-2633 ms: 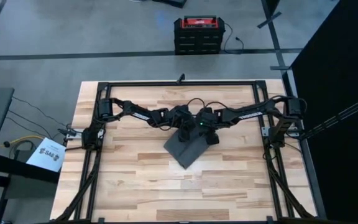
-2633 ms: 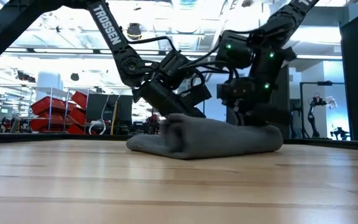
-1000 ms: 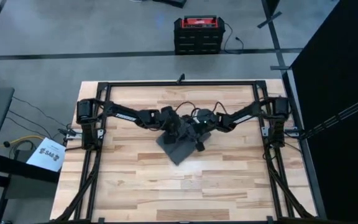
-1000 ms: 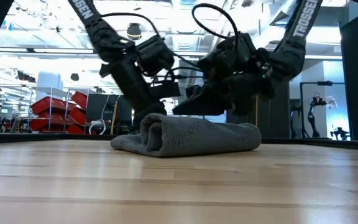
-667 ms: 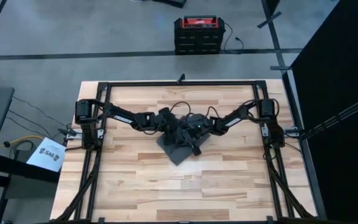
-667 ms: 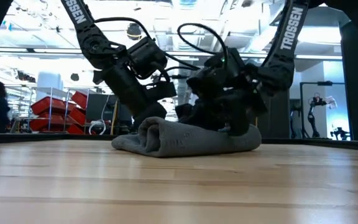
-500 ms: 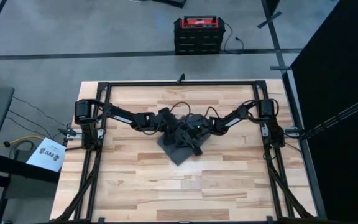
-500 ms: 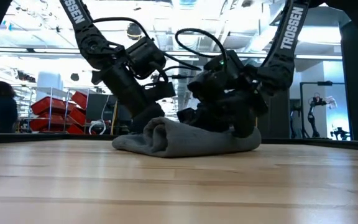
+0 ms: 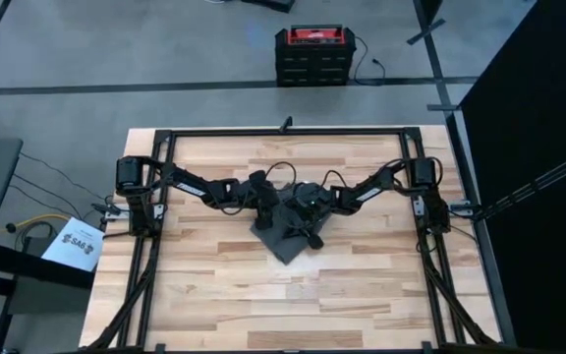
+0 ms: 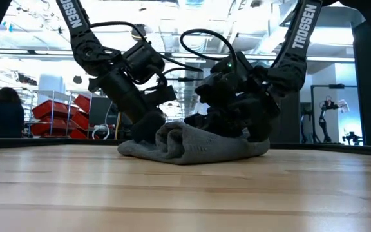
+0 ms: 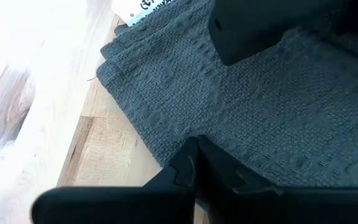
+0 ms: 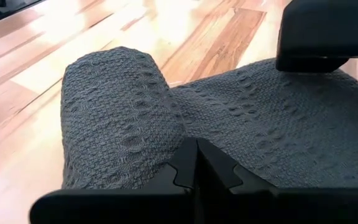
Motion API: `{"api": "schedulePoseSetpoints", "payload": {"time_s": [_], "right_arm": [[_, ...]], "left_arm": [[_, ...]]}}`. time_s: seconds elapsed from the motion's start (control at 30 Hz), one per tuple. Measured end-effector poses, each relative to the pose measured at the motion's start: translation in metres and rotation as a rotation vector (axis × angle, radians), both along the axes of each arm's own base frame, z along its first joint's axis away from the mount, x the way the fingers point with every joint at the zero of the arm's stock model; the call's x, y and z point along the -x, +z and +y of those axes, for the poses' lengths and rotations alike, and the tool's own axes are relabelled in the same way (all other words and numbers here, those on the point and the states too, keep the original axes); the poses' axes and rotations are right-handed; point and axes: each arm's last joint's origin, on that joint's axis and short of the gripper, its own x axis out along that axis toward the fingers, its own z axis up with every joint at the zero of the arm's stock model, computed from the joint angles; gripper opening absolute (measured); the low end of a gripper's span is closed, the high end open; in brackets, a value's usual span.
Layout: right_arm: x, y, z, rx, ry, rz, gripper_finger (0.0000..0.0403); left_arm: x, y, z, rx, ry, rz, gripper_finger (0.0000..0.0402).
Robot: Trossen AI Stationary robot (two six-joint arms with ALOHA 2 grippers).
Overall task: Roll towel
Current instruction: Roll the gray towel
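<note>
The dark grey towel [image 9: 285,240] lies bunched at the table's middle. Its left end is rolled into a thick hump [image 10: 171,140] [image 12: 114,118], and the rest lies flat on the wood. A white tag [image 11: 146,6] shows at one edge. My left gripper [image 9: 269,210] [image 10: 148,132] is shut, low at the towel's left end beside the hump. My right gripper [image 9: 305,218] [image 10: 240,132] is shut, down on the towel's right part. My left gripper touches the towel's flat cloth [image 11: 229,134] with its shut fingertips, close to an edge that lies on the wood. It slants down from the table's left. Whether cloth is caught between the fingers, I cannot tell. My right gripper sets its shut fingertips on the towel's top, where the rolled hump meets the flat part [image 12: 185,127]. It slants down from the table's right. Whether cloth is caught between the fingers does not show. The towel stays on the table.
A black frame [image 9: 283,132] runs around the wooden table. A red and black box [image 9: 312,44] stands on the floor beyond the far edge. A person [image 10: 5,109] shows in the room behind. Bare wood [image 9: 293,305] lies toward the near edge.
My right gripper has come down from above the towel onto its right part. My left gripper has sunk lower at the left end. The rolled hump has shifted a little toward the table's right, and the towel has bunched up shorter.
</note>
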Motion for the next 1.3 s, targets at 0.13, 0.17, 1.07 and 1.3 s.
{"api": "schedulePoseSetpoints", "payload": {"time_s": [0.13,0.17,1.07,1.3], "right_arm": [[0.000,0.000,-0.004,-0.010,-0.008,0.002,0.0000],[0.001,0.000,-0.005,-0.012,-0.010,0.003,0.0000],[0.002,-0.001,-0.002,-0.032,0.036,0.012,0.0000],[0.007,0.000,0.001,-0.044,0.104,0.060,0.0000]], "left_arm": [[0.001,0.007,-0.001,-0.019,-0.014,-0.016,0.0000],[0.003,0.011,-0.002,-0.018,-0.014,-0.009,0.0000],[-0.020,-0.020,-0.057,0.086,-0.047,-0.142,0.0000],[-0.022,-0.023,-0.055,0.025,-0.112,-0.144,0.0000]]}}
